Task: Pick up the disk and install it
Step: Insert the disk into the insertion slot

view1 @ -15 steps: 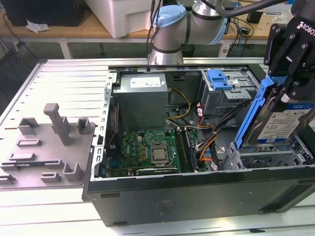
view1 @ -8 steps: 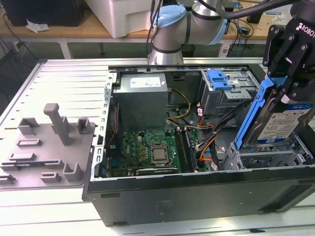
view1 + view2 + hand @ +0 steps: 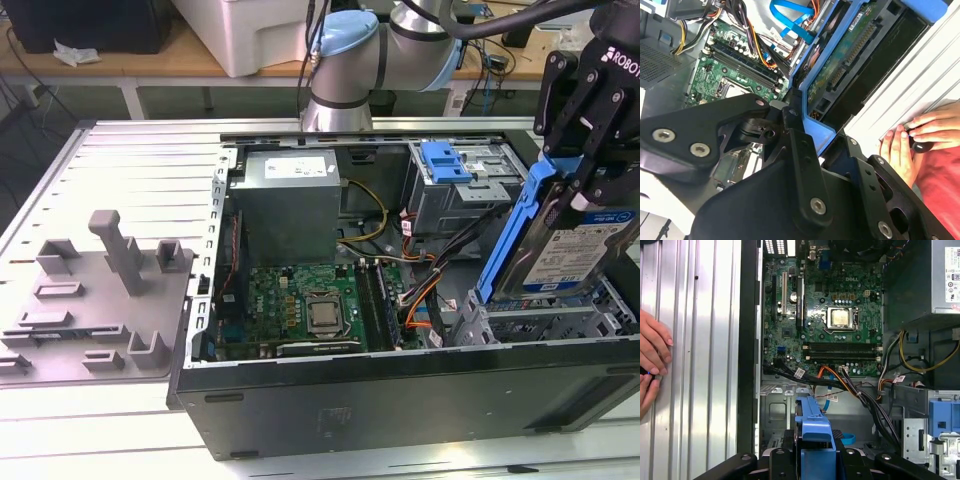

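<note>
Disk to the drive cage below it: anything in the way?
Nothing visible. The gripper holds the disk tilted just over the open drive cage; the orange cables lie beside the cage, toward the exterior view's left, not over it.

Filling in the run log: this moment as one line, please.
tool: shut on disk | disk: on edge, tilted, over drive cage, exterior view's right | install: not done

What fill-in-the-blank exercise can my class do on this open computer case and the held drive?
The black gripper is shut on the flat silver rectangular disk, whose plastic carrier is ___.
The disk is tilted over the open black computer case, at the exterior view's ___.
The square silver processor sits on a ___ circuit board.
Missing: blue; right; green.
</note>
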`<action>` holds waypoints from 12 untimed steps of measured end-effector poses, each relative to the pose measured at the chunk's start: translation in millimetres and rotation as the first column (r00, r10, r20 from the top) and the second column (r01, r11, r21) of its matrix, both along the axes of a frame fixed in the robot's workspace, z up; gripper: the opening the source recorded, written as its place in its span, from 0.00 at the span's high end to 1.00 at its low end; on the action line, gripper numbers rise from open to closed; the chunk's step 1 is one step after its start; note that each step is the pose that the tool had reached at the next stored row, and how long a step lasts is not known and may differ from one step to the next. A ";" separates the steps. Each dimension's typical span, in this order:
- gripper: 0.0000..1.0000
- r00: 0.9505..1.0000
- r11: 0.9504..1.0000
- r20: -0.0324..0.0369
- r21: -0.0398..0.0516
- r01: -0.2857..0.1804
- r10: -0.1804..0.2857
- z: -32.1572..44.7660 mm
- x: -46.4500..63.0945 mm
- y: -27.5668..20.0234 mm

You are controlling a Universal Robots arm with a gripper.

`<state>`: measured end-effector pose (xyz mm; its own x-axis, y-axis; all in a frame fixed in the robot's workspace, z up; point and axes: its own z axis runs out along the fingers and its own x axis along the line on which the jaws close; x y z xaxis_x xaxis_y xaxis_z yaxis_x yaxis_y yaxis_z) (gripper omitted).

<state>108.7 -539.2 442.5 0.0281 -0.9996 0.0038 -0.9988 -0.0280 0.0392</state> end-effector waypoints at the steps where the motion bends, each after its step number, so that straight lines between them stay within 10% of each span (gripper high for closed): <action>1: 0.63 1.000 1.000 0.000 0.000 0.000 0.000 0.0 0.0 0.0; 12: 0.63 1.000 1.000 0.000 0.000 0.000 0.000 -2.0 0.0 0.0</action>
<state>108.8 -539.2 440.5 0.0282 -0.9996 0.0038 -0.9988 -0.0280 0.0392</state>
